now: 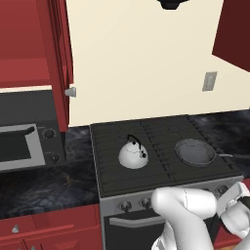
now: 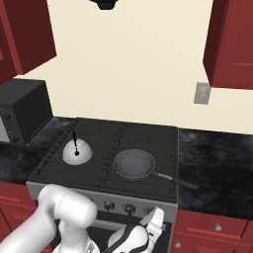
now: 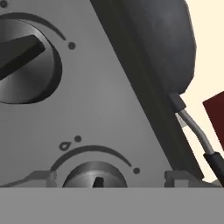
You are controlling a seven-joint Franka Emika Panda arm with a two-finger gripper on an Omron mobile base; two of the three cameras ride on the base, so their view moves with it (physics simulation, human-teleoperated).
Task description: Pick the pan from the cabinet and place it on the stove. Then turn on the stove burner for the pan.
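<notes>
While empty, the pan [image 1: 195, 152] sits on the stove [image 1: 146, 183].

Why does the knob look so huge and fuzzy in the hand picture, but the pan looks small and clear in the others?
In the hand view the camera sits right against the stove front, so the knob looms large and soft-edged. In the left base view the pan sits farther off, evenly lit, with no strong glare. In the right base view the kettle shows only soft shading.
</notes>
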